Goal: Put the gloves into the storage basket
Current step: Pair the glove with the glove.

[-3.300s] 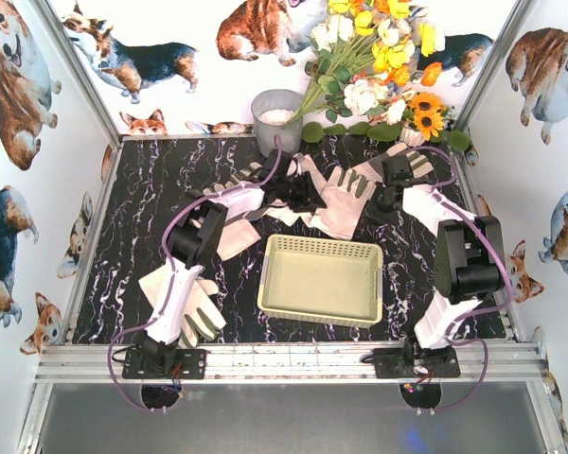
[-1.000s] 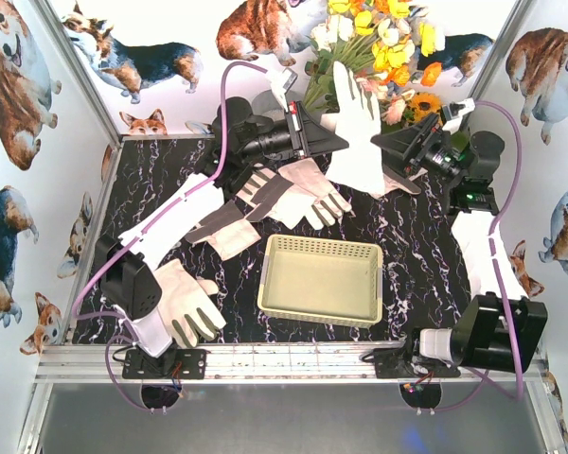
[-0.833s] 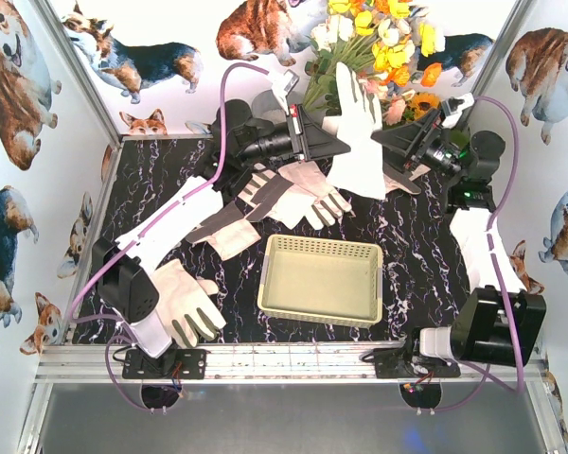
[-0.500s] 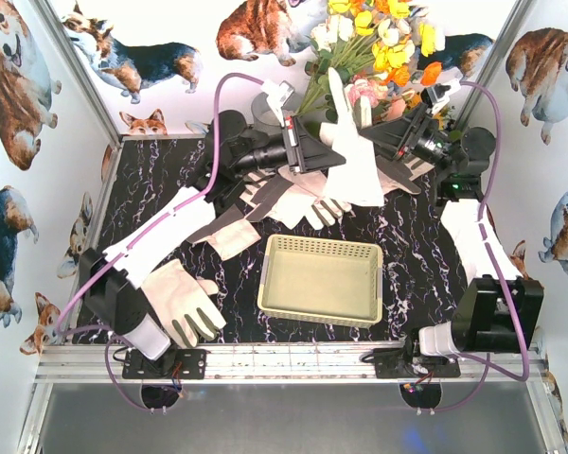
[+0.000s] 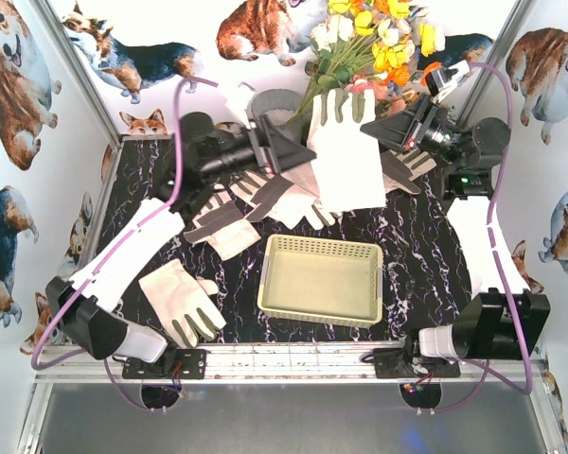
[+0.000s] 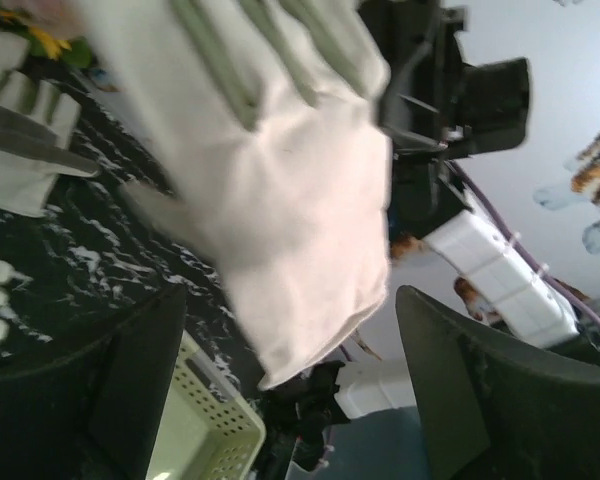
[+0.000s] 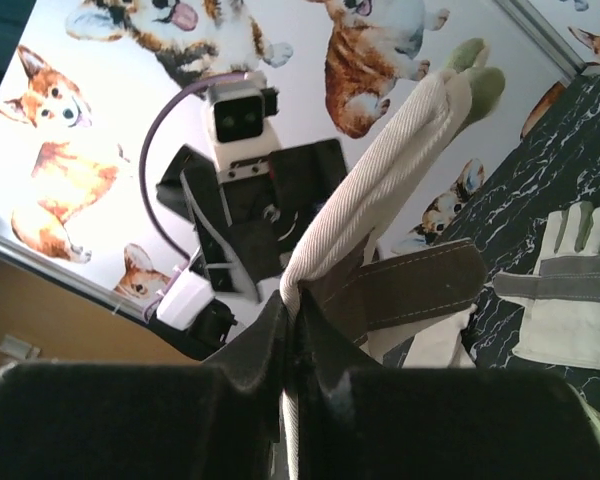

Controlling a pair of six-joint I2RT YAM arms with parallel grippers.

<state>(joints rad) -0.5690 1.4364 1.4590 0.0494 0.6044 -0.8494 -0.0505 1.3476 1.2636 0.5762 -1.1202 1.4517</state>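
My right gripper (image 5: 383, 128) is shut on the edge of one white glove (image 5: 346, 156) and holds it in the air behind the storage basket (image 5: 270, 274). In the right wrist view the jaws (image 7: 295, 305) pinch its folded fabric (image 7: 380, 200). My left gripper (image 5: 289, 151) is open and empty, just left of that hanging glove. In the left wrist view the glove (image 6: 280, 180) hangs ahead of the spread fingers (image 6: 450, 370), with a basket corner (image 6: 195, 440) below. More gloves lie on the table: a pile (image 5: 284, 194), one at front left (image 5: 175, 298), one at right (image 5: 412, 165).
A grey metal bucket (image 5: 270, 99) and a bunch of flowers (image 5: 379, 47) stand at the back wall. Walls with dog pictures close in the black marble table (image 5: 407, 236) on three sides. The left arm's wrist shows in the right wrist view (image 7: 245, 180).
The left gripper lifted the glove off the table, and the right gripper took hold of it in the air. The left gripper has now let go and drawn back left; the glove hangs from the right gripper alone.
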